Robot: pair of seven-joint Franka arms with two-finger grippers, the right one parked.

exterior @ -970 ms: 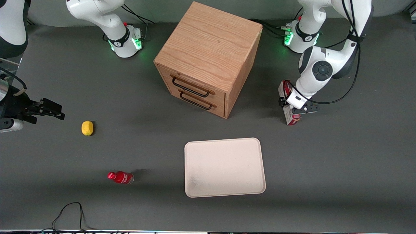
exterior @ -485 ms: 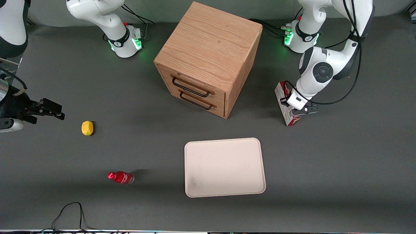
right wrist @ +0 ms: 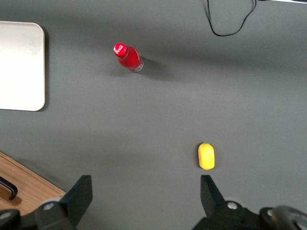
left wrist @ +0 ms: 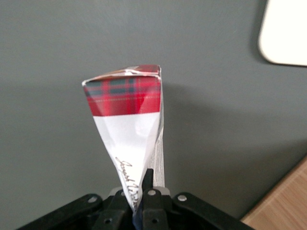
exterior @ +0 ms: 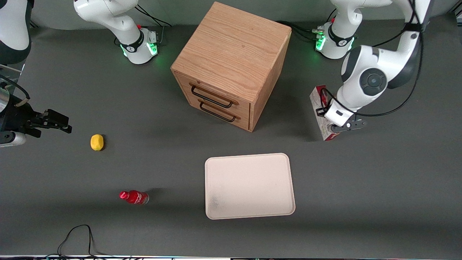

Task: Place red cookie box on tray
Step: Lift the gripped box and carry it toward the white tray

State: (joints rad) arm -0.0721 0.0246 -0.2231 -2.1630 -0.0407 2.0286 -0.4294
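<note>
One gripper (exterior: pixel 335 121) matters, on the working arm, its jaws clenched on the red cookie box (exterior: pixel 321 112) toward that arm's end of the grey surface (exterior: pixel 379 187). From the wrist camera the tartan-and-white box (left wrist: pixel 127 124) juts out from the jaws, and its pinched end looks squeezed. It sits beside the oak two-drawer cabinet (exterior: pixel 231 65) and farther from the front camera than the cream tray (exterior: pixel 249 186). Toward the parked arm's end lie a lemon (exterior: pixel 96 142) and a small red bottle (exterior: pixel 134 197).

pincer (exterior: pixel 334 122) on cookie box (exterior: pixel 322 112) beside cabinet (exterior: pixel 231 65), tray (exterior: pixel 249 186) nearer camera
</note>
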